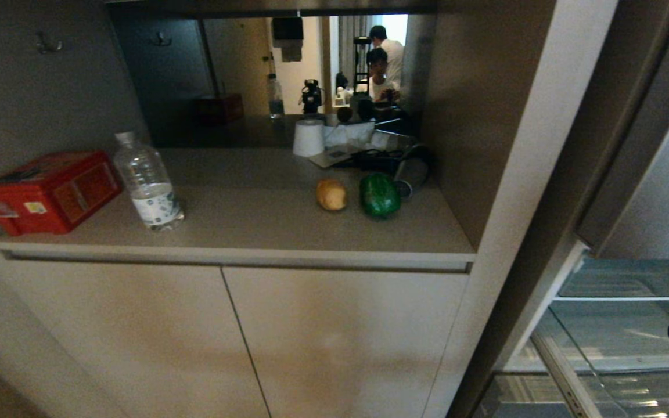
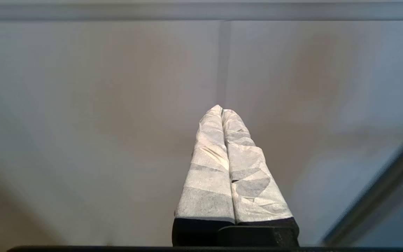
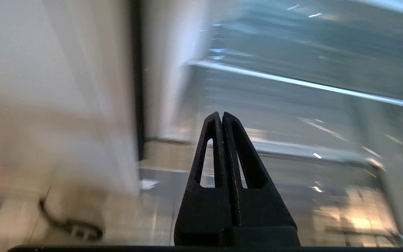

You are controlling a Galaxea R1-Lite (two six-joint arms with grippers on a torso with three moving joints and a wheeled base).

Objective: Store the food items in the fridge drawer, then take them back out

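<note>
A: What's the room like?

B: A beige cabinet niche with a grey-brown worktop [image 1: 241,220] fills most of the head view. Below its front edge are two plain cabinet doors [image 1: 137,342]. To the right stands an open silver-grey fridge [image 1: 648,191], with a glass shelf and the clear drawer [image 1: 601,395] low at the right edge. A mirror-like back panel of the niche shows two people.

A: What sits on the worktop?

B: A red tin box [image 1: 50,191] at the left end, and a water bottle [image 1: 148,183] just beside it, near the front edge. A white paper roll [image 1: 309,138] and some clutter lie toward the back right corner. The middle of the worktop is open, and so is the strip along its front edge.

A: And the food?

B: The potato [image 1: 331,194] and the green pepper [image 1: 379,195] lie side by side toward the right end, about midway between back and front edge, close together; whether they touch I cannot tell.

A: Where are the claws?

B: The right gripper [image 3: 221,117] has its black fingers pressed together, holding nothing, and points at the fridge shelves and drawer, well apart from the food. In the head view only a dark part of that arm shows at the right edge. The left gripper [image 2: 221,110], with fingers wrapped in white, is also pressed together and empty, facing the cabinet doors.
</note>
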